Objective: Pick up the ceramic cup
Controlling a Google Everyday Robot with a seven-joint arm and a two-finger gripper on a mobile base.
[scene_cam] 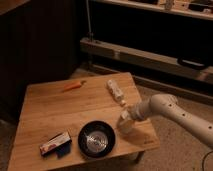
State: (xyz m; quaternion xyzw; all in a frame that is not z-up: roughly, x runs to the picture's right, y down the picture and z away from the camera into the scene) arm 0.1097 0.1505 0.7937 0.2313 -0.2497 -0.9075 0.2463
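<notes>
The ceramic cup [124,124] is a small plain white tapered cup. It stands on the wooden table [55,110] near the right front edge, just right of the black bowl [96,139]. My gripper [128,116] comes in from the right on a white arm [167,109]. It sits right at the cup's upper side and hides part of the cup. The cup appears to rest on the table.
A white bottle-shaped object [116,92] lies at the table's back right. An orange carrot-like item [73,85] lies at the back. A small box [55,144] lies at the front left. Dark shelving [150,55] stands behind the table, which stands on the floor.
</notes>
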